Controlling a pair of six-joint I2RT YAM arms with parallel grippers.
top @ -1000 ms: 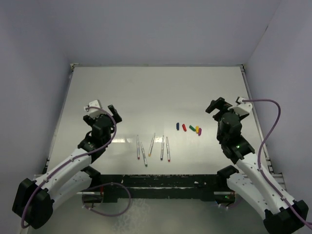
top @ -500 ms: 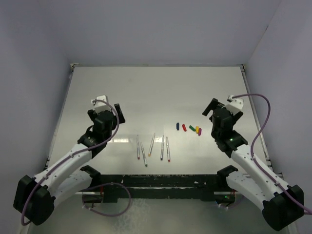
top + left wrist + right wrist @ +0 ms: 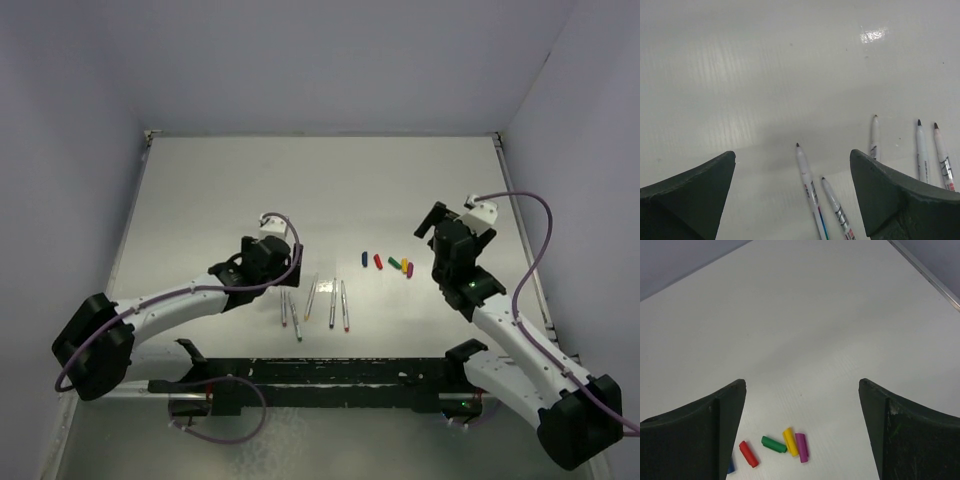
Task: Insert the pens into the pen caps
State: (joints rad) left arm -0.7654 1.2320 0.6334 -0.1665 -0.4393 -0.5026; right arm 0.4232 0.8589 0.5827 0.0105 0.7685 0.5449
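Observation:
Several thin white pens (image 3: 311, 296) lie side by side near the front middle of the table. The left wrist view has two pens (image 3: 810, 192) low between the fingers and three more at the right (image 3: 922, 152). My left gripper (image 3: 285, 262) hovers just left of the row, open and empty (image 3: 792, 152). The pen caps (image 3: 395, 264) lie in a short row to the right: blue, red, green, yellow, purple. In the right wrist view the caps sit low: red (image 3: 748, 454), green (image 3: 774, 444), yellow (image 3: 791, 441) and purple (image 3: 801, 447). My right gripper (image 3: 440, 228) is open (image 3: 802, 382), right of the caps.
The white table (image 3: 320, 190) is walled by grey panels at the back and sides, with a raised metal edge (image 3: 927, 275) along the right. A black rail (image 3: 320, 375) and both arm bases run along the near edge. Purple cables loop off each arm.
The left arm has swung right and stretched out, bringing its gripper from the left side of the table to the pens. The right arm shifted slightly, then held still.

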